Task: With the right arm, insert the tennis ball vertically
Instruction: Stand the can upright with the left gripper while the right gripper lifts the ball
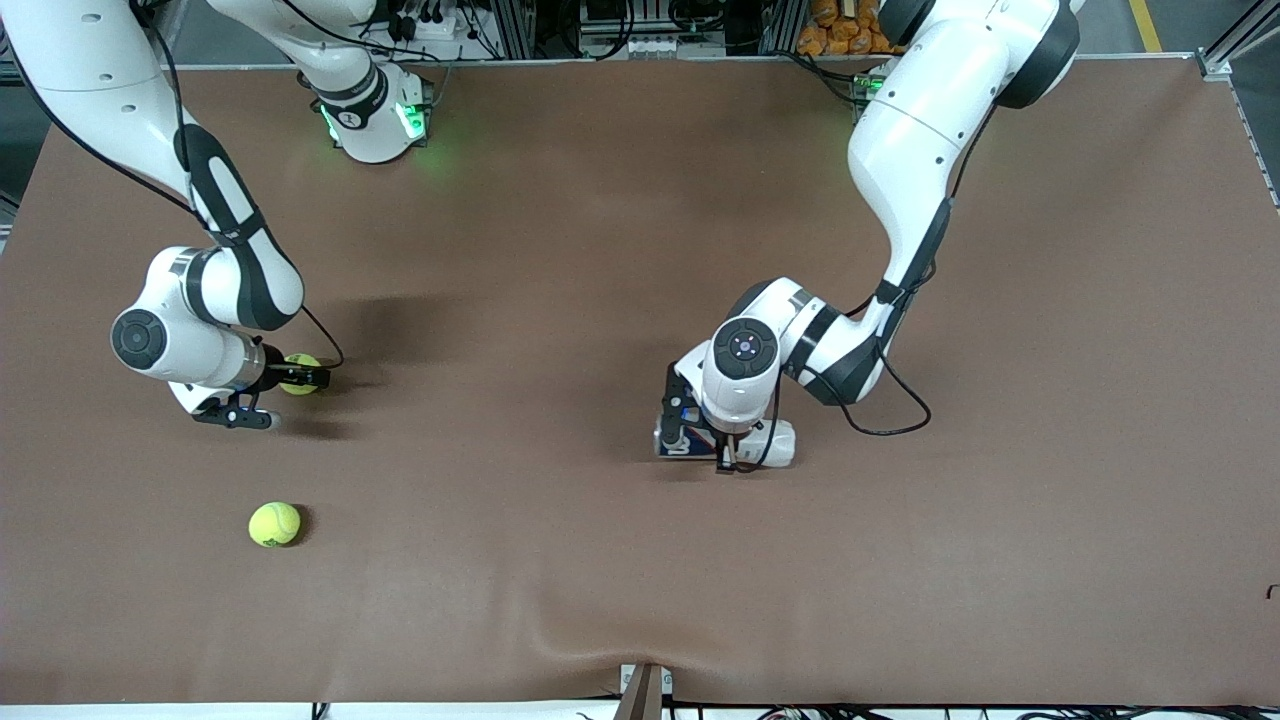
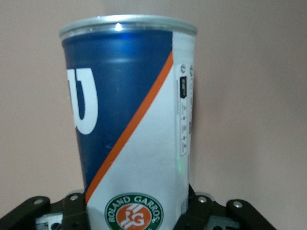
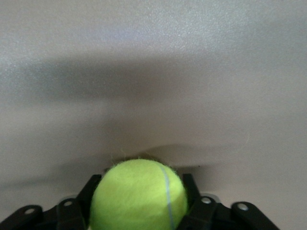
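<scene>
My right gripper is low over the table at the right arm's end, shut on a yellow-green tennis ball. In the right wrist view the ball fills the gap between the black fingers of that gripper. My left gripper is near the table's middle, shut on a blue, white and orange tennis ball can. The left wrist view shows the can with its silver rim at the end away from the gripper. The can is on its side.
A second tennis ball lies loose on the brown table, nearer the front camera than my right gripper. A small bracket sits at the table's front edge.
</scene>
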{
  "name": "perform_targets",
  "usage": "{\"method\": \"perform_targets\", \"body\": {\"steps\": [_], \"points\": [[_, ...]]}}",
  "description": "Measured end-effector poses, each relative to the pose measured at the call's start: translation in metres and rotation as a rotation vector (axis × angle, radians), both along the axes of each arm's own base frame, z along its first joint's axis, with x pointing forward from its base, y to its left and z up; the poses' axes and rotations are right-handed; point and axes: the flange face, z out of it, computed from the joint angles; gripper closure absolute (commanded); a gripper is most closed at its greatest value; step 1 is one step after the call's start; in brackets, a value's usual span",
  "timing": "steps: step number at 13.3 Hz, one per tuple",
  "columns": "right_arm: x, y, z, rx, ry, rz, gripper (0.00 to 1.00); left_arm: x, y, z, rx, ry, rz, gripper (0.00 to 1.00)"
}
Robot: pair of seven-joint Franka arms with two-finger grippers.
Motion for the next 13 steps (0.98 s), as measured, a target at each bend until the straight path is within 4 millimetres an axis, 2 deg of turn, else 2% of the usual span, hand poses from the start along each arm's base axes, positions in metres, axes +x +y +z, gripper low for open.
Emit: {"method": "perform_targets", "body": {"steps": [3,5,7,8,11,13], "points": [[0.001,0.003,0.001,0.002,0.000,0.005,0.48,0.007,-0.009,0.041,-0.126,0.002,-0.005,0.40],[0.005,0.004,0.006,0.004,-0.002,0.007,0.48,0.020,0.003,0.064,-0.214,0.014,-0.027,0.40],[0.014,0.003,0.024,0.006,0.014,0.006,0.48,0.031,0.018,0.080,-0.310,0.041,-0.037,0.40],[0.019,0.001,0.037,0.009,0.031,0.005,0.49,0.033,0.021,0.086,-0.350,0.055,-0.036,0.40],[0.027,-0.007,0.072,0.019,0.104,-0.008,0.49,0.033,0.011,0.095,-0.500,0.069,-0.033,0.39],[0.029,-0.011,0.089,0.024,0.138,-0.014,0.49,0.033,0.007,0.088,-0.625,0.092,-0.040,0.40]]}}
